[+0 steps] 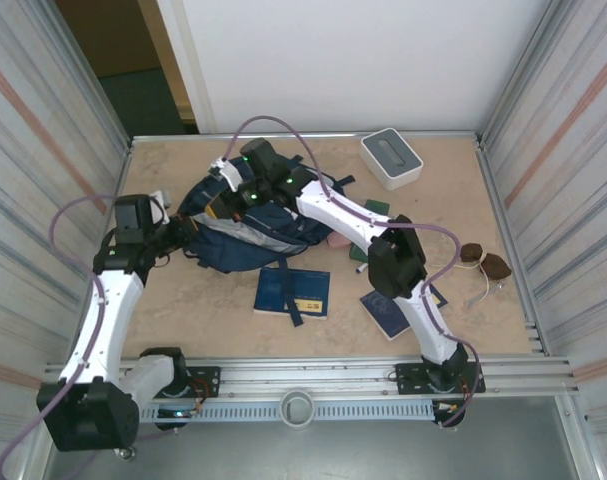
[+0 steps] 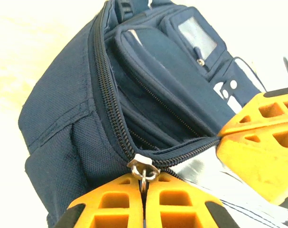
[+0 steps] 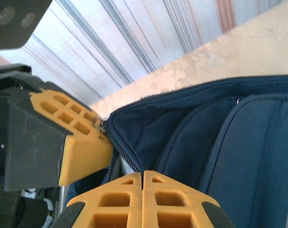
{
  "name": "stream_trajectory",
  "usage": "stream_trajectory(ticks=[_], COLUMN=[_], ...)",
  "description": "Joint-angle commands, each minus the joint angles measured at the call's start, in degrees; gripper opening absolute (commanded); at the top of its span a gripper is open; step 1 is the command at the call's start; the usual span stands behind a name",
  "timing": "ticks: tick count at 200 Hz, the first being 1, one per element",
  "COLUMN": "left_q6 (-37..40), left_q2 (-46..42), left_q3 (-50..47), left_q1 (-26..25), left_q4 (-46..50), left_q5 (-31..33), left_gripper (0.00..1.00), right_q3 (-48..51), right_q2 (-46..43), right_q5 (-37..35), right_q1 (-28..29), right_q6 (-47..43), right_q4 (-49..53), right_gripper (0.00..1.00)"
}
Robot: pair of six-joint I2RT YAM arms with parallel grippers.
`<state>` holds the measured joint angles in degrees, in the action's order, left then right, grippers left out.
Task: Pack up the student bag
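One big navy-blue fabric backpack, left gripper pinching its metal zipper pull, right gripper closed up by the zipper

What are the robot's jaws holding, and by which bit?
Left gripper pinches the zipper pull of the student bag. Right gripper seemingly pinches its opening edge beside the zipper.

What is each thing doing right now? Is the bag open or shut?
Bag: lying on the table, zipper partly open.
Left gripper: shut on the zipper pull.
Right gripper: shut on the bag's zipper edge.
Booklets: closed, lying flat.
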<state>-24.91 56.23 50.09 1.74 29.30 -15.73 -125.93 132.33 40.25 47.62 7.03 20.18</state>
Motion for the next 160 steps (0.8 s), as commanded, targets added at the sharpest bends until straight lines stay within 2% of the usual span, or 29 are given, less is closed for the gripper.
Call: stream_trajectory(ticks=[1, 20, 32, 64, 98, 160], left_q6=[-0.4, 0.3, 0.9, 2.9, 5.0, 8.4], left_q2=[-2.5, -1.8, -1.7, -1.0, 1.4, 2.8], left_q3=[0.1, 0.1, 0.0, 1.0, 2.8, 6.1], left_q1=[0.4, 0.2, -0.9, -1.7, -1.6, 1.1], left_q4=[-0.9, -2.4, -2.6, -0.8, 2.9, 8.8], left_q5=[-0.9, -7.7, -9.3, -8.2, -4.6, -1.3], left_gripper=[0.00, 0.00, 0.00, 0.00, 0.00, 0.00], right_q3=[-8.7, -8.6, -5.6, 9.3, 21.5, 30.6], right_q2=[3.9, 2.6, 0.2, -10.9, -18.8, -26.0], right_q5=[0.8, 0.6, 0.6, -1.0, -0.5, -1.6], right_q1=[-0.4, -1.6, -2.9, -6.2, -9.5, -12.9], right_q6=[-2.6, -7.5, -9.5, -15.3, -17.3, -20.3], right_q4=[5.7, 11.6, 13.4, 13.6, 11.6, 11.4], right_gripper=[0.00, 0.00, 0.00, 0.00, 0.00, 0.00])
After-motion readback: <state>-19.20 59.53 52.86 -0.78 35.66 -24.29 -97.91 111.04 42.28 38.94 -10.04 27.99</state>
